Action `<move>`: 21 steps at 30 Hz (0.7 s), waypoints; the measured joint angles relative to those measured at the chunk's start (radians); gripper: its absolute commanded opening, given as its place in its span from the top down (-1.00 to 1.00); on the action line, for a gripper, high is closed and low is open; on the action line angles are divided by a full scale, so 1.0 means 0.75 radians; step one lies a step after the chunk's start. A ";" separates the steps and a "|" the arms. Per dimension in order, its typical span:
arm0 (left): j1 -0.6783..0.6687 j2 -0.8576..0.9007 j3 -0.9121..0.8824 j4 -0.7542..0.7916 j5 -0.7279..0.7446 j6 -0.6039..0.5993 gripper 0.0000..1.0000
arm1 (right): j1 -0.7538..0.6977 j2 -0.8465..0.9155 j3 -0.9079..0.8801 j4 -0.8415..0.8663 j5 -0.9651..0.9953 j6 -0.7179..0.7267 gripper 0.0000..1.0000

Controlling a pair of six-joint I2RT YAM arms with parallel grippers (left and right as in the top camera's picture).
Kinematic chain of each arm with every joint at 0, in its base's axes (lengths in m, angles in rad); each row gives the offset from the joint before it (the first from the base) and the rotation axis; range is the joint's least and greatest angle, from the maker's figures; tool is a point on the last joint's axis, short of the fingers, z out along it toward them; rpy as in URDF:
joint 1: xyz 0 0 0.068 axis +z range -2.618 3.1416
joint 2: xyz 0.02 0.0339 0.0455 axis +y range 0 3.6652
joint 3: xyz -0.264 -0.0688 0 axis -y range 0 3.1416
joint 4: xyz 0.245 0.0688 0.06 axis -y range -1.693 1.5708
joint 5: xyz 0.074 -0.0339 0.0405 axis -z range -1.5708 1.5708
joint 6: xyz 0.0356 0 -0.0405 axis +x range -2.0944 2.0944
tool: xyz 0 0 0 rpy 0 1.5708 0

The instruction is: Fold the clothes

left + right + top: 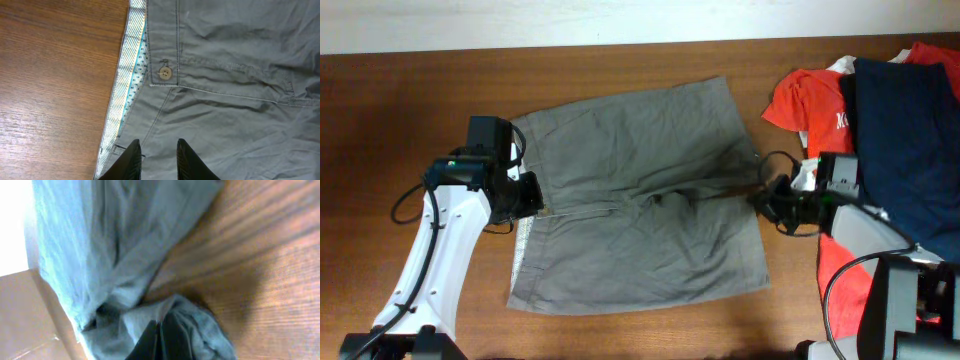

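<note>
Fingers of the right gripper (159, 330) are clamped on a bunch of the shorts (640, 210) at their pile-side edge — left gripper (157, 150) sits narrowly parted over the waistband (132, 85), gripping nothing obvious — shorts flat mid-table (380, 110), bare wood left, clothes pile (895, 110) crowding right.
</note>
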 measured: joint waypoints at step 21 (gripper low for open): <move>0.037 0.001 -0.038 0.109 0.396 0.128 0.99 | 0.002 -0.122 0.633 -0.960 0.580 -0.538 0.92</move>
